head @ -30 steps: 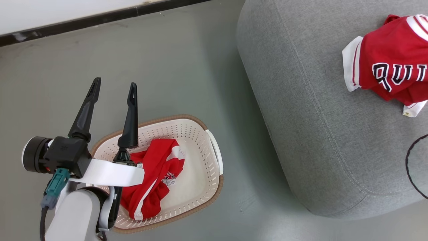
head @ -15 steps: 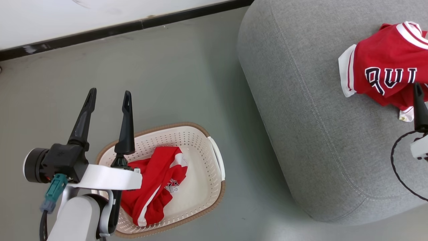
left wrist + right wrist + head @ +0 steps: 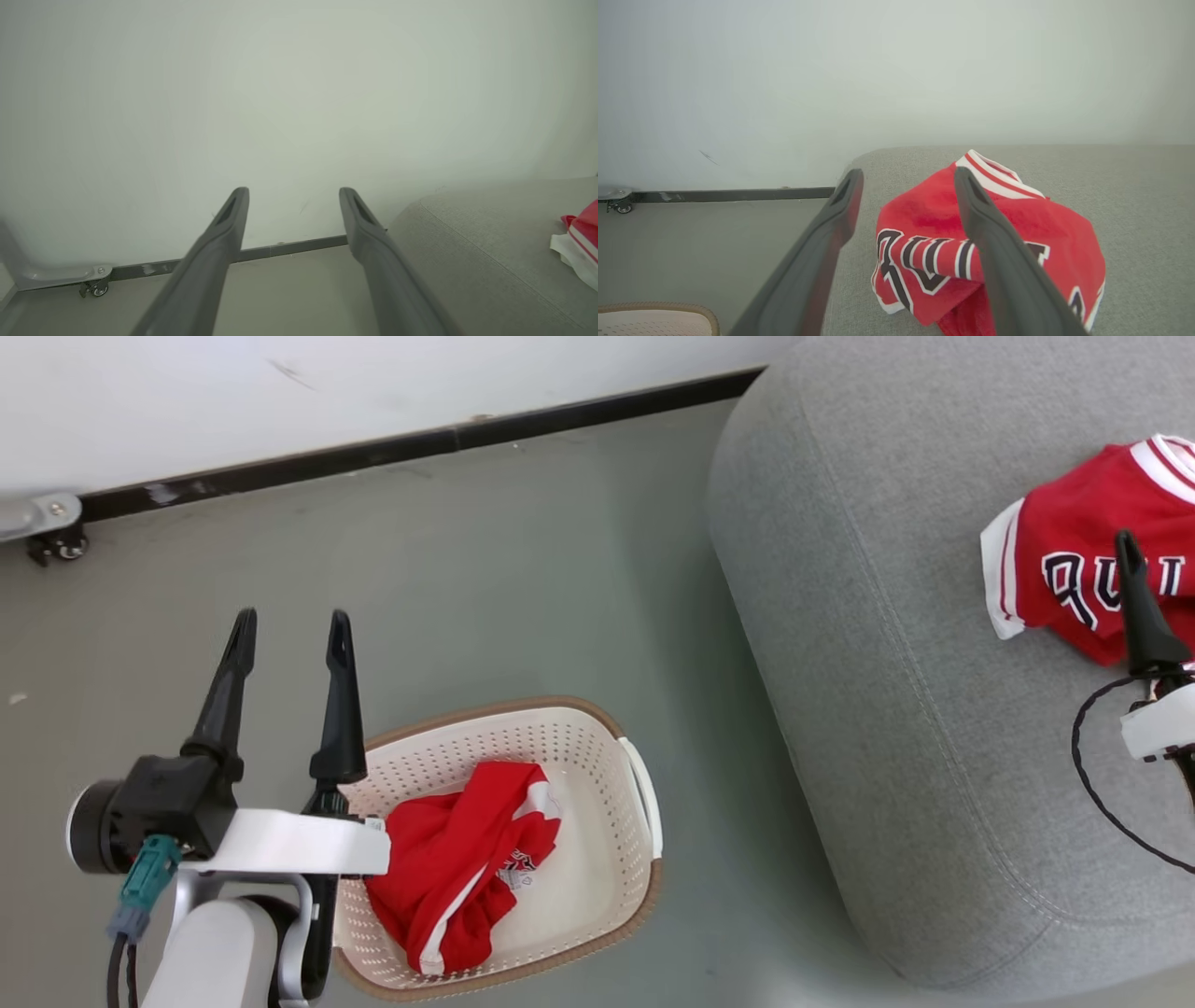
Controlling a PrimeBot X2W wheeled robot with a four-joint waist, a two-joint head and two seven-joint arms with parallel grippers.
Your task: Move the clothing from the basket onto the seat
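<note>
A crumpled red piece of clothing (image 3: 457,868) lies in the cream basket (image 3: 597,775) on the floor. My left gripper (image 3: 291,621) hovers over the floor just off the basket's far-left side, open and empty, its fingers pointing toward the wall; the left wrist view shows it (image 3: 294,192) gaping. A second red jersey (image 3: 1055,569) rests on the grey seat (image 3: 887,663) at the right. One finger (image 3: 1137,616) of my right gripper reaches over that jersey. In the right wrist view the right gripper (image 3: 909,175) is open, raised above the jersey (image 3: 924,219), holding nothing.
Grey floor (image 3: 513,569) runs between basket and seat. A white wall with a dark baseboard (image 3: 420,439) lies beyond, with a caster wheel (image 3: 56,546) at its left end. A black cable (image 3: 1092,784) loops off my right arm over the seat.
The camera has shifted, showing more of the wall. My right gripper's finger has come in from the right edge and now lies over the jersey on the seat. Both grippers stay open.
</note>
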